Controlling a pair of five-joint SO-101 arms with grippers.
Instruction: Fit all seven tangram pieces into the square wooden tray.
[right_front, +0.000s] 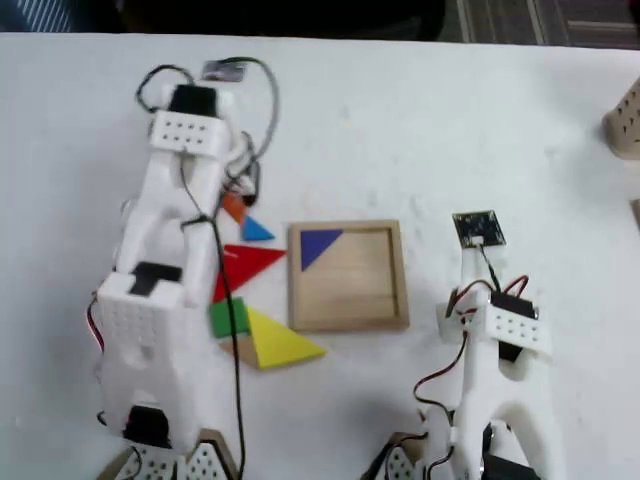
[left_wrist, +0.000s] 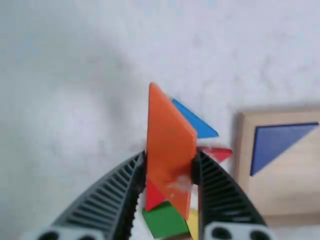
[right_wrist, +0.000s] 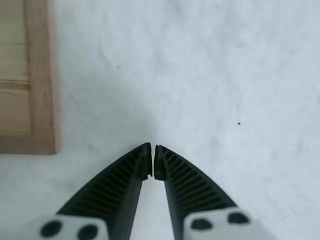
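Orange piece (left_wrist: 167, 130) clamped in left hand (left_wrist: 170, 156), red triangle (left_wrist: 152, 196) partly hidden

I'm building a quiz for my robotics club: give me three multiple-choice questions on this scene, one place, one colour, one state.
1. Where is the dark blue triangle? A inside the wooden tray; B left of it; C right of it.
2. What colour is the piece in the left hand? A yellow; B orange; C green.
3. The right hand is: A open; B shut on a piece; C shut and empty.
Answers: A, it lies in a tray corner; B, orange shows between the fingers; C, tips meet, nothing between.
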